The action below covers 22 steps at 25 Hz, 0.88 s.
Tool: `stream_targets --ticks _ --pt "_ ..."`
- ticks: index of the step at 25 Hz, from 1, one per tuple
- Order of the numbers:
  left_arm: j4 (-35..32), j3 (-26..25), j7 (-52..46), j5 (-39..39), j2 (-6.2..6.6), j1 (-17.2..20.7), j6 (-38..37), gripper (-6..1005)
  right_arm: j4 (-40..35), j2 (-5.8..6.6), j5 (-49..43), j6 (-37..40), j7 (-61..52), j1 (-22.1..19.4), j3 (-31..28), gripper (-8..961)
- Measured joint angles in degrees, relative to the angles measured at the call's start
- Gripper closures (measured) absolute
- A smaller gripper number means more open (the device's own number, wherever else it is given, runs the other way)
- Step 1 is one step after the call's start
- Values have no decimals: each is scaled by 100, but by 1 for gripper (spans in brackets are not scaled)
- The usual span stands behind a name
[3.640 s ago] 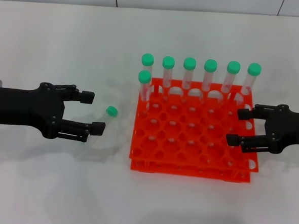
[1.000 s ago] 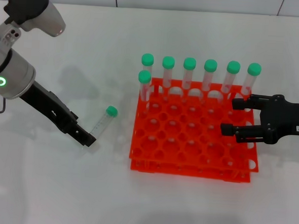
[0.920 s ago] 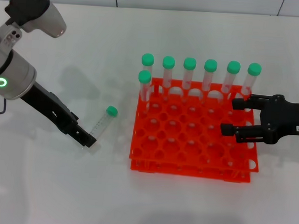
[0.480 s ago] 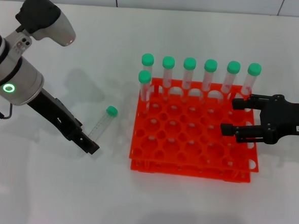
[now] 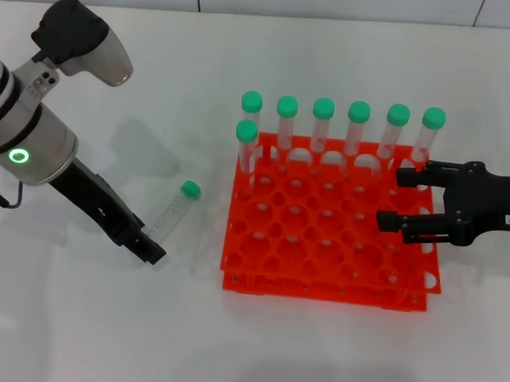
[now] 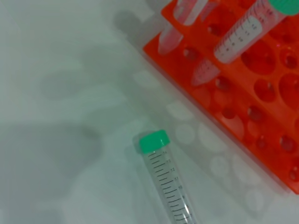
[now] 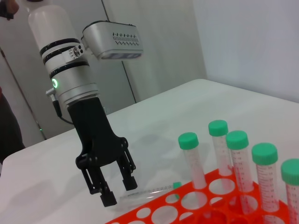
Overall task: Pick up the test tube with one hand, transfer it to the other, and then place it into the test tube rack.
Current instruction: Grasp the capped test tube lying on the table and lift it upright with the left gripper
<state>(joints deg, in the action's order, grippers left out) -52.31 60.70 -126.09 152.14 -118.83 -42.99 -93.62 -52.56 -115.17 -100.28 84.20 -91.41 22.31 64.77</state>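
Note:
The test tube, clear with a green cap, lies on the white table left of the orange-red test tube rack. It also shows in the left wrist view and the right wrist view. My left gripper, unlabelled and on the arm with the green ring, points down at the tube's bottom end. In the right wrist view it is open, its fingertips low on either side of that end. My right gripper, with the white label, hovers open and empty over the rack's right side.
Several identical green-capped tubes stand in the rack's back row, and one more stands in the second row at the left. The rack's other holes are empty. Bare white table lies in front of and left of the rack.
The left arm went from level to pointing down, then edged right and lower at the tube's bottom end. The tube has not moved. The right gripper moved slightly left, then stayed still.

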Motion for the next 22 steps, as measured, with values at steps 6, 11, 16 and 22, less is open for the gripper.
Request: stream_targets --ticks 6,11,16,22 --pt "94 49 -28 142 -4 -2 134 379 9 -4 0 -1 1 1 0 126" --pt "148 82 -46 153 -9 -37 199 406 14 -6 0 -2 9 -2 0 126" --pt "151 91 -46 153 -9 -43 210 432 29 -6 0 -6 14 -12 0 126" --pt "169 92 -80 153 -9 -51 223 453 24 -6 0 -9 18 -23 0 126"
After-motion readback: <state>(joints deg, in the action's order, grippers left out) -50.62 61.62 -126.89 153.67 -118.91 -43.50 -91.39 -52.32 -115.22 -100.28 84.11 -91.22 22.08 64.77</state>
